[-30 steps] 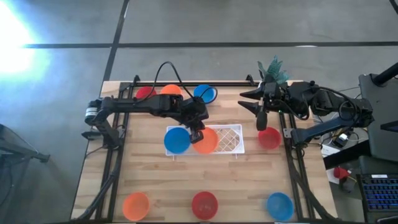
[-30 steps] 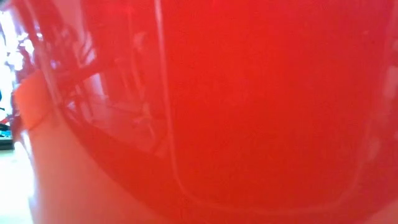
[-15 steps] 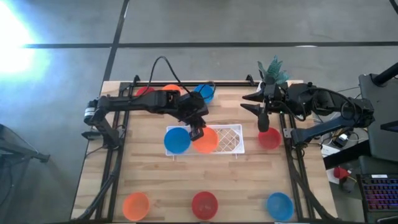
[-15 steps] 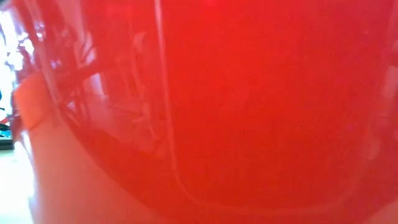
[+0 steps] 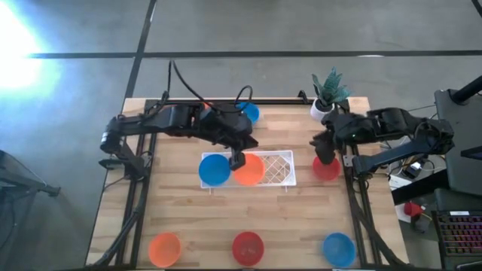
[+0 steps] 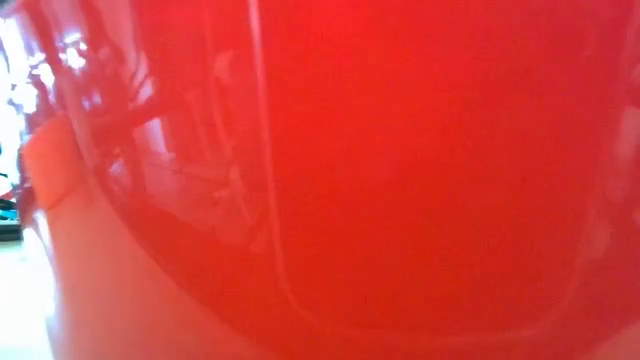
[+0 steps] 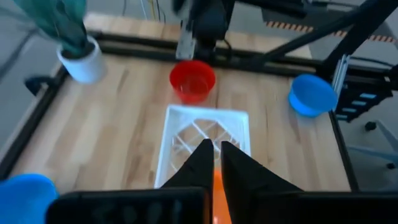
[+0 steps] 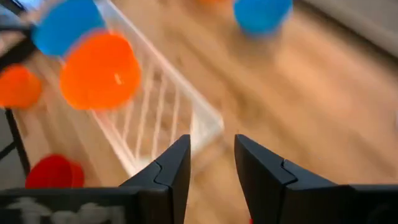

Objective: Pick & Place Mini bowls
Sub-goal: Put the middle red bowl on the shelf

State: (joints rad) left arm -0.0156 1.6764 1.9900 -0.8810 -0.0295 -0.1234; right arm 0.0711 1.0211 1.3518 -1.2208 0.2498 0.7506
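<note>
Two grippers work: right gripper (image 5: 324, 153), fingers a bowl-rim's width apart and empty, hovers just above the small round red plastic bowl (image 5: 327, 168) right of the white lattice tray (image 5: 280, 168); left gripper (image 5: 237, 160) hangs empty high above the orange plastic bowl on the tray.

blue, orange, red mini bowls (image 5: 248, 169) scattered

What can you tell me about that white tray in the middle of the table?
The white tray is a rectangular, plastic-looking piece with an open lattice floor, lying flat mid-table. An orange bowl sits on its middle part, and a blue bowl overlaps its left end. The left claw hangs high above the orange bowl.
</note>
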